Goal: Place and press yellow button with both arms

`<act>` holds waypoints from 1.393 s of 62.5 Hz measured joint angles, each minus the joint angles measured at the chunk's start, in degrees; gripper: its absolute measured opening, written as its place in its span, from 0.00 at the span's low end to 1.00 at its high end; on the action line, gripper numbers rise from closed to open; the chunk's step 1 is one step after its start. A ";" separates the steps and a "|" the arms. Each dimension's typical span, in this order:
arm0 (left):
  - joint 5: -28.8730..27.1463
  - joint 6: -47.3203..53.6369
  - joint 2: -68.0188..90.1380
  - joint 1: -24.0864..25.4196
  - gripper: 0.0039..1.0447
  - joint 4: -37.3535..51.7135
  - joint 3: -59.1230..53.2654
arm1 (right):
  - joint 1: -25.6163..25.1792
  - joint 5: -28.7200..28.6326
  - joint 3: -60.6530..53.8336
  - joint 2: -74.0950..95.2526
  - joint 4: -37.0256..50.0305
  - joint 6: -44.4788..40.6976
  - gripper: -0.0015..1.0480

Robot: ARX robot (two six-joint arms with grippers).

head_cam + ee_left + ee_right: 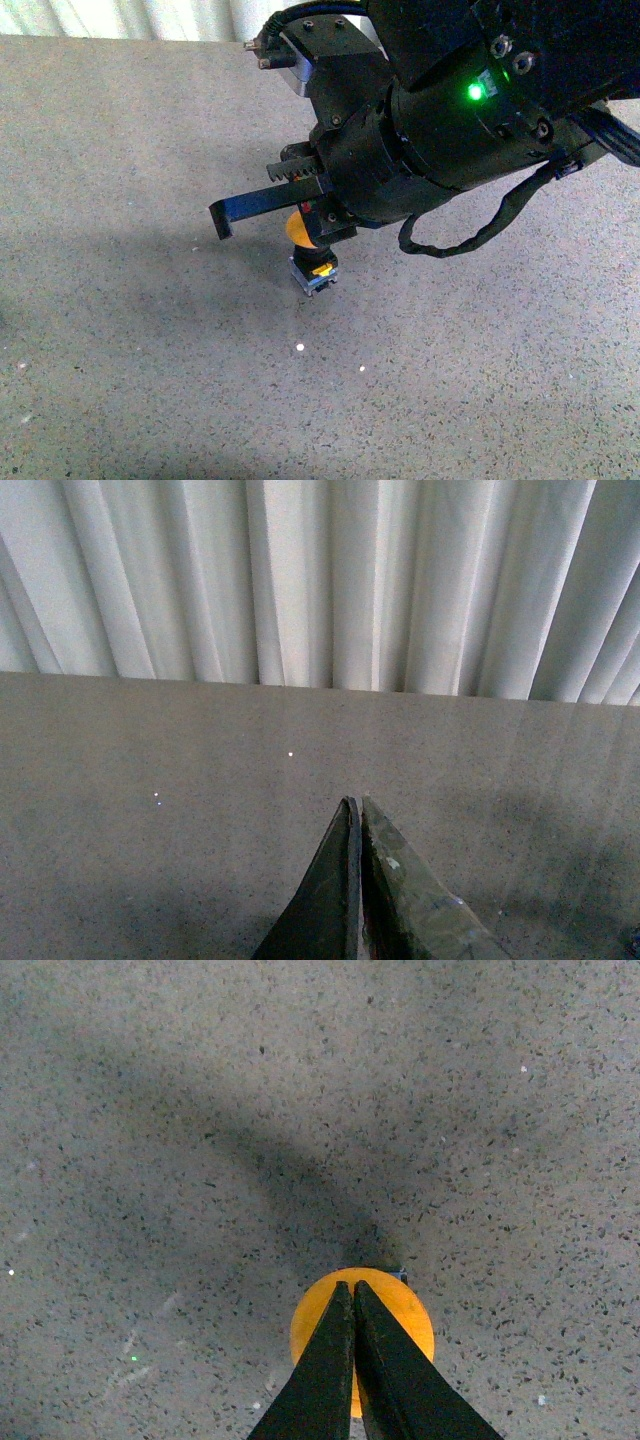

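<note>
yellow button (300, 229) placed upright on bench (120, 350); right claw (350, 1290), clenched empty, entering from 2 o'clock, over cap; left claw (355, 802) clenched, apart: pressing seemingly unfinished.

Front cam looks down at the table (120, 320) from my rig's body, right arm (450, 110) crowding the upper right. Left wrist cam sits low, facing across to the curtain (300, 580). Right wrist cam points straight down, close over the yellow button (400, 1310), shared with front.
</note>
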 joint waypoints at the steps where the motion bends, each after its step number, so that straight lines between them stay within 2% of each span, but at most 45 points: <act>1: 0.00 0.00 0.00 0.02 0.01 0.00 0.00 | -0.20 -0.37 -0.09 -0.20 0.59 0.61 0.01; 19: 0.00 0.00 0.00 0.02 0.01 0.00 0.00 | -5.09 -0.90 -1.84 -12.09 4.98 3.10 0.02; 24: 0.00 0.00 0.00 0.02 0.01 0.00 0.00 | -7.45 0.55 -4.55 -18.14 7.45 2.84 0.14; 29: 0.00 0.00 0.00 0.02 0.01 0.00 0.00 | -11.37 1.01 -10.56 -26.34 10.75 2.01 0.33; 30: 0.00 0.00 0.00 0.02 0.01 0.00 0.00 | -11.76 3.28 -12.39 -27.54 12.79 1.14 0.35; 31: 0.00 0.00 0.00 0.02 0.01 0.00 0.00 | -11.78 4.85 -13.27 -27.87 14.69 0.81 0.34; 33: -0.02 0.00 0.00 0.02 0.01 0.00 0.00 | -12.09 11.23 -17.11 -29.16 23.85 -1.66 0.27; 36: 0.02 0.02 0.00 0.02 0.01 0.00 0.00 | -12.59 15.45 -21.97 -30.49 33.73 -4.22 0.19; 42: 0.00 0.00 0.00 0.02 0.01 0.00 0.00 | -14.53 15.63 -30.03 -33.81 43.82 -6.49 0.02; 64: 0.00 0.00 0.00 0.02 0.01 0.00 0.00 | -20.09 10.14 -45.48 -46.99 46.12 -8.11 0.01; 80: 0.00 0.00 0.00 0.02 0.01 0.00 0.00 | -22.64 7.74 -51.45 -55.91 43.10 -8.15 0.01; 84: 0.00 0.00 0.00 0.02 0.01 0.00 0.00 | -25.33 3.78 -52.68 -58.49 41.62 -8.17 0.01; 87: -0.02 0.00 0.00 0.02 0.01 0.00 0.00 | -26.34 3.43 -53.31 -59.93 40.81 -8.17 0.01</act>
